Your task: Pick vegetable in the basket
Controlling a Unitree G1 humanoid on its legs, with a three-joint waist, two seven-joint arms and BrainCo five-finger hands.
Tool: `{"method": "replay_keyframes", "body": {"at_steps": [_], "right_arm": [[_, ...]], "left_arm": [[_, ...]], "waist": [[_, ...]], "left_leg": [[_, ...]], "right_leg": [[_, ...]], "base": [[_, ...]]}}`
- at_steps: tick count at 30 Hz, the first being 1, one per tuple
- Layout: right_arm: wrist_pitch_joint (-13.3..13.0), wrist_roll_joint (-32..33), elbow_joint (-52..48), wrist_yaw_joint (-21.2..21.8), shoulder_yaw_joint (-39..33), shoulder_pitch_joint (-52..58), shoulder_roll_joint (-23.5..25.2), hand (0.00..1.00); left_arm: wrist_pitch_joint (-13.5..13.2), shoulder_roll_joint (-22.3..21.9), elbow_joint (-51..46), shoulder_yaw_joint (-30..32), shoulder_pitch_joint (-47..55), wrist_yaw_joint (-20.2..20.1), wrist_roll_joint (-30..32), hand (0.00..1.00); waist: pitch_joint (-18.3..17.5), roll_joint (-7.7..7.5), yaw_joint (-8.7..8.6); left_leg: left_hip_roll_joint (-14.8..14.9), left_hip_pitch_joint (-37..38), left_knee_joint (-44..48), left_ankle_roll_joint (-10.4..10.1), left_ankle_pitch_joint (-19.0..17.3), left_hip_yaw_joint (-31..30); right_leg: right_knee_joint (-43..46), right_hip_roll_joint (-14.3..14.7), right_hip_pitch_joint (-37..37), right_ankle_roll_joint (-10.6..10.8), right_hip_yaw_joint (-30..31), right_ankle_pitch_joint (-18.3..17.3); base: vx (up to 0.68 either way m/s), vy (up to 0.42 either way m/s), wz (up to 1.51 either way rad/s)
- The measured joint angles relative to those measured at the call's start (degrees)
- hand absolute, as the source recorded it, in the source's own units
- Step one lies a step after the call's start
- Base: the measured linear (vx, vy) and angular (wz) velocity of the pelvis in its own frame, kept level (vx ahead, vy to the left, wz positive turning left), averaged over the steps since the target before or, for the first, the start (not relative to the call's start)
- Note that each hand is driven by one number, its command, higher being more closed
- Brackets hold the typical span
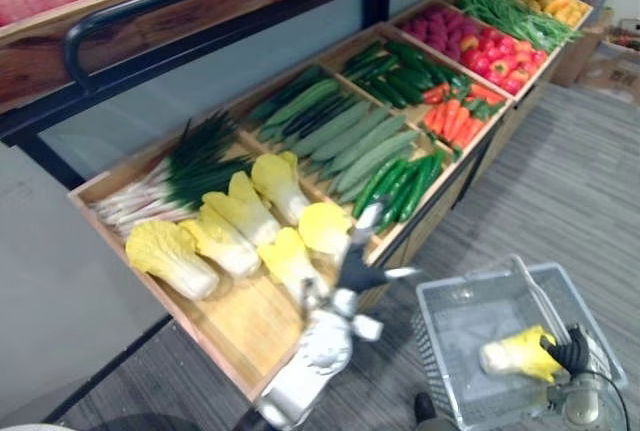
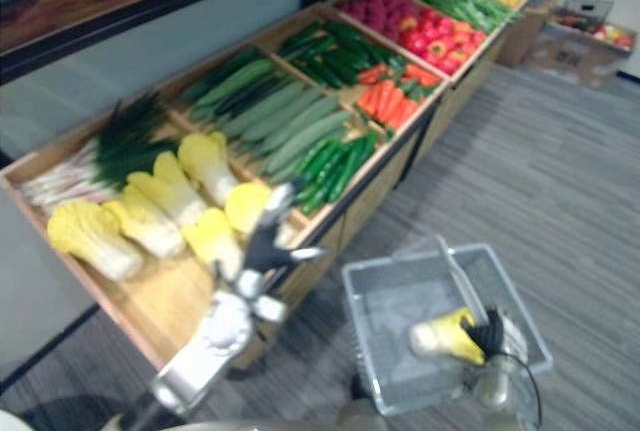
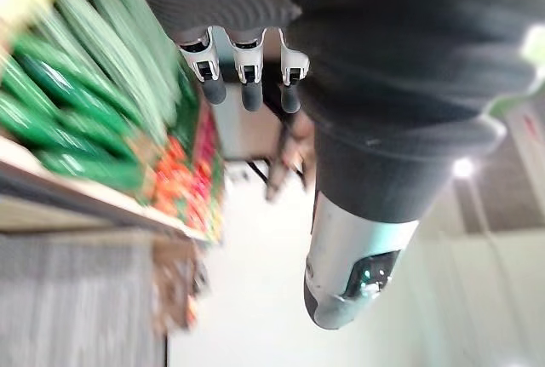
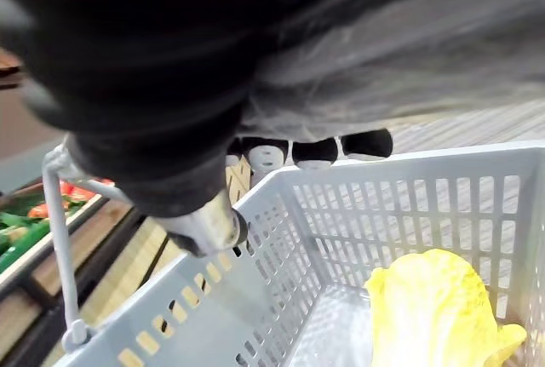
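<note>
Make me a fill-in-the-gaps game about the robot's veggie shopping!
1. The grey basket has ___ cabbage inside it.
2. That cabbage is white and ___.
3. The left hand is open beside the wooden crate and holds ___.
4. The right hand grips the basket by its ___.

Missing words: one; yellow; nothing; handle.
</note>
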Motion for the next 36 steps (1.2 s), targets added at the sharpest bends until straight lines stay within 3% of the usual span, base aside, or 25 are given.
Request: {"method": "replay_keyframes", "body": {"at_steps": [3,8,9,13,15,18,19,20,21,23,24,26,27,29,30,31,33,36], "right_arm": [[0.27,-0.02,3.02,0.05,-1.32,0.59,0.31,1.0],[0.29,0.07,7.63,-0.02,-5.19,1.17,3.02,1.0],[0.42,0.25,8.98,-0.06,-6.27,1.09,3.8,1.0],[0.99,0.8,11.44,-0.14,-9.06,0.64,5.04,1.0],[1.56,0.8,11.02,-0.26,-10.29,0.42,6.17,1.0],[2.25,0.65,6.23,-0.38,-10.76,0.58,8.75,1.0],[2.15,0.62,5.03,-0.44,-10.63,0.3,9.51,1.0],[2.38,0.65,5.05,-0.58,-10.14,-1.46,9.85,1.0],[2.58,0.65,4.56,-0.98,-10.23,-2.08,9.55,1.0],[2.62,0.62,4.14,-1.49,-10.4,-1.83,9.19,1.0],[2.62,0.56,4.01,-1.77,-10.42,-1.84,9.0,1.0],[2.85,-0.17,4.08,-1.78,-10.36,-1.73,9.0,1.0],[2.95,-0.78,4.07,-1.78,-10.37,-1.7,9.05,1.0],[2.92,-0.78,4.04,-1.94,-10.4,-1.48,9.06,1.0],[2.82,-0.75,4.01,-2.09,-10.59,-1.28,9.06,1.0],[2.76,-0.6,3.98,-2.33,-11.14,-1.21,9.01,1.0],[2.78,-0.53,3.91,-2.47,-12.12,-0.64,8.46,1.0],[3.24,-0.5,4.16,-2.5,-11.88,-0.14,8.67,1.0]], "left_arm": [[-0.06,1.77,1.38,5.59,7.43,-0.32,-0.7,0.0],[0.07,1.25,4.15,9.9,12.77,-0.44,0.44,0.0],[0.06,0.27,4.15,10.38,12.81,-0.44,1.13,0.0],[0.01,-2.15,4.12,9.75,12.37,-0.57,1.45,0.0],[0.0,-1.95,4.13,8.65,11.71,-0.91,1.47,0.0],[-0.04,-0.39,4.1,6.52,10.51,-0.99,3.74,0.0],[0.0,0.24,4.06,6.44,10.24,-0.97,3.93,0.0],[0.15,0.02,4.08,7.53,10.27,-0.96,4.44,0.0],[0.22,-0.44,4.19,8.48,9.8,-0.93,4.88,0.0],[0.25,-0.32,4.18,9.73,9.97,-0.85,4.87,0.0],[0.27,-0.26,4.19,10.36,10.01,-0.84,4.89,0.0],[0.27,-0.24,4.17,10.74,9.72,-0.77,4.97,0.0],[0.41,-0.23,4.18,11.05,10.06,-0.76,4.97,0.0],[0.56,-0.46,4.18,11.76,10.03,-0.75,4.98,0.0],[0.61,-0.62,4.19,12.3,9.98,-0.53,5.24,0.0],[0.77,-1.12,4.23,12.63,9.72,-0.31,5.65,0.0],[1.04,-2.89,4.6,13.26,9.39,0.59,6.0,0.0],[1.19,-4.51,5.64,13.77,9.2,1.45,6.11,0.0]], "waist": [[-0.69,-0.3,0.63],[-2.1,-1.08,1.92],[-1.85,-1.89,2.41],[-1.77,-1.38,3.47],[-1.53,-1.84,3.53],[-1.07,-3.85,3.49],[-0.78,-4.65,3.51],[-0.1,-3.39,3.92],[1.63,-2.9,3.49],[2.84,-2.78,3.42],[2.83,-3.06,3.46],[2.93,-3.58,3.53],[3.03,-3.88,4.2],[2.38,-4.33,4.82],[1.38,-4.27,4.79],[0.66,-4.02,4.79],[0.31,-2.06,5.6],[0.4,-1.38,5.11]], "left_leg": [[-0.18,-0.55,0.58,0.1,0.07,-0.76],[-0.32,-0.87,1.46,0.19,0.15,-1.39],[0.18,-2.91,5.66,0.1,-1.62,-1.78],[3.35,-9.47,19.83,0.23,-8.35,-3.01],[4.53,-12.84,25.6,0.62,-10.62,-2.93],[5.23,-16.68,31.83,2.94,-14.17,0.79],[5.35,-16.86,32.18,4.46,-14.15,3.02],[7.54,-16.55,31.02,6.15,-13.5,7.01],[8.72,-15.52,29.41,7.43,-12.06,9.34],[8.6,-12.53,24.89,8.34,-8.96,12.68],[8.52,-11.46,22.86,8.65,-7.4,14.54],[8.28,-10.9,21.24,8.9,-6.11,16.32],[7.93,-10.49,19.87,8.75,-5.0,18.45],[7.96,-11.8,19.16,8.11,-3.85,20.39],[8.04,-13.68,19.14,7.89,-2.93,20.52],[8.38,-15.52,19.14,7.42,-1.96,20.56],[9.65,-18.49,19.06,7.19,1.88,20.41],[11.97,-19.31,20.97,7.13,3.92,20.45]], "right_leg": [[-0.01,-0.39,0.17,-0.03,-1.09,-0.01],[-0.19,-0.75,0.61,-0.71,-1.98,-0.43],[0.17,-0.84,0.57,-0.79,-2.21,-0.53],[2.31,0.38,-0.23,-0.76,-2.58,-0.67],[4.61,0.93,-2.38,-0.49,-1.61,-0.66],[4.89,1.01,-6.36,1.87,2.33,2.82],[3.67,0.84,-7.9,2.34,3.25,6.4],[2.44,1.6,-9.09,1.97,0.47,11.81],[14.33,1.71,-11.39,-5.16,-6.52,4.79],[30.04,-0.1,-11.88,-7.72,-12.21,-3.7],[36.89,-1.59,-10.51,-8.58,-13.16,-6.28],[43.11,-4.36,-7.94,-8.96,-13.88,-7.29],[45.99,-7.18,-4.79,-8.95,-13.41,-7.27],[44.98,-7.99,-1.63,-8.27,-10.24,-6.85],[41.92,-7.74,-0.39,-6.71,-8.13,-6.33],[37.26,-6.71,0.42,-2.98,-7.25,-10.05],[27.94,-4.6,1.53,-1.97,-7.79,-14.52],[19.94,-3.19,5.45,-0.33,-9.23,-20.23]], "base": [[-0.01,-0.021,0.14],[-0.03,-0.02,0.08],[-0.06,-0.025,0.04],[-0.09,0.03,0.0],[-0.15,0.104,-0.13],[-0.22,0.142,-0.67],[-0.34,0.125,-1.24],[-0.4,0.163,-1.38],[-0.39,0.169,-1.15],[-0.22,0.17,-0.81],[-0.21,0.132,-0.77],[-0.23,0.048,-0.66],[-0.23,-0.019,-0.77],[-0.28,-0.179,-0.71],[-0.27,-0.238,-0.5],[-0.21,-0.223,-0.37],[-0.26,-0.282,-0.58],[-0.18,-0.242,-0.37]]}}
